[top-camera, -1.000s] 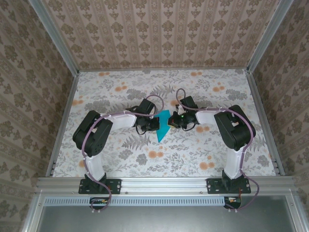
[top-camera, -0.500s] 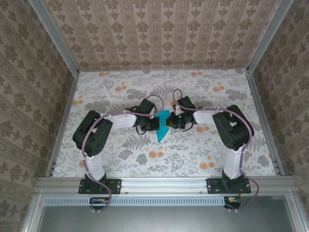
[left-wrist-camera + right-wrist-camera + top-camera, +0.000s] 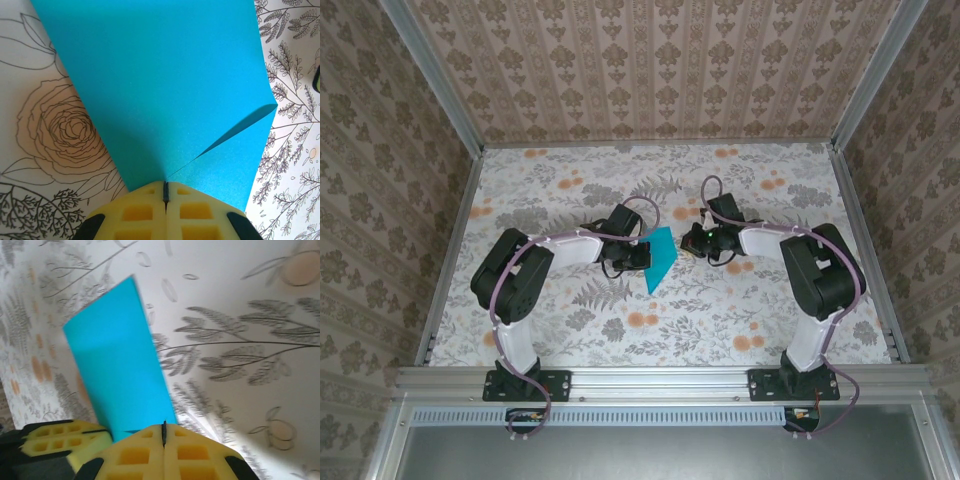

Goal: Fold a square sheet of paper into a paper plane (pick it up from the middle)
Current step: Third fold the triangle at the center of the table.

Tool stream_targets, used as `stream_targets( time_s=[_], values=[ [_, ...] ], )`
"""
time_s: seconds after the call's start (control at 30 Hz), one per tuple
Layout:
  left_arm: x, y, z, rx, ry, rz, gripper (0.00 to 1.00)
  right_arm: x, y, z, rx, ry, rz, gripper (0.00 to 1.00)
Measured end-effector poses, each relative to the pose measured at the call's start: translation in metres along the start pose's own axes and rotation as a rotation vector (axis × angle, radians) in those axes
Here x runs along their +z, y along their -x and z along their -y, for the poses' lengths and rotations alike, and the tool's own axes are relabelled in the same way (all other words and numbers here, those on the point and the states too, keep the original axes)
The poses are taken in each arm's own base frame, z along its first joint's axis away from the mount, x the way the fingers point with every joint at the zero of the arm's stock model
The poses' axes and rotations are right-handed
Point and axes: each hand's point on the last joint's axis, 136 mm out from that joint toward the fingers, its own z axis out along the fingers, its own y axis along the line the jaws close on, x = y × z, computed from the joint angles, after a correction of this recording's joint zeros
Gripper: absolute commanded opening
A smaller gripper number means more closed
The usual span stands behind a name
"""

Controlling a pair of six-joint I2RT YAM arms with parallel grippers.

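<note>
Your left gripper [image 3: 164, 192] pinches the paper [image 3: 160, 85] at the middle of the tabletop [image 3: 570, 190]; your right gripper [image 3: 164, 432], closed and empty, sits beside it. Crease slowly, edges aligned.

The left gripper [image 3: 165, 192] clamps its 2 yellow pads on the near edge of the square sheet of paper [image 3: 160, 85]. 1 fold runs from the pinch to the right corner.

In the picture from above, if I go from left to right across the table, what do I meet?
Left arm's elbow → left pincer → blue paper → right pincer → right arm's elbow.
</note>
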Motion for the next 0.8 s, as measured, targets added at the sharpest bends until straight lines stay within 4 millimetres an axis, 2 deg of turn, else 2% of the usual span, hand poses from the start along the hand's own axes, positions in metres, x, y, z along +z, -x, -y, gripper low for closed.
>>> stream_targets(
  time_s=[0.27, 0.5, 0.73, 0.8],
  values=[
    [0.000, 0.000, 0.000, 0.001, -0.008, -0.008, 0.00, 0.019, -0.032, -0.032, -0.078, 0.064, -0.103, 0.02],
    [-0.001, 0.001, 0.001, 0.001, -0.007, -0.009, 0.00, 0.036, -0.041, -0.016, -0.052, 0.034, -0.151, 0.01],
    [-0.003, 0.002, 0.001, -0.003, 0.002, -0.015, 0.00, 0.036, -0.040, -0.015, -0.048, 0.030, -0.146, 0.01],
    [-0.004, 0.002, 0.001, -0.008, 0.007, -0.013, 0.04, 0.036, -0.040, -0.014, -0.042, 0.030, -0.144, 0.01]
  ],
)
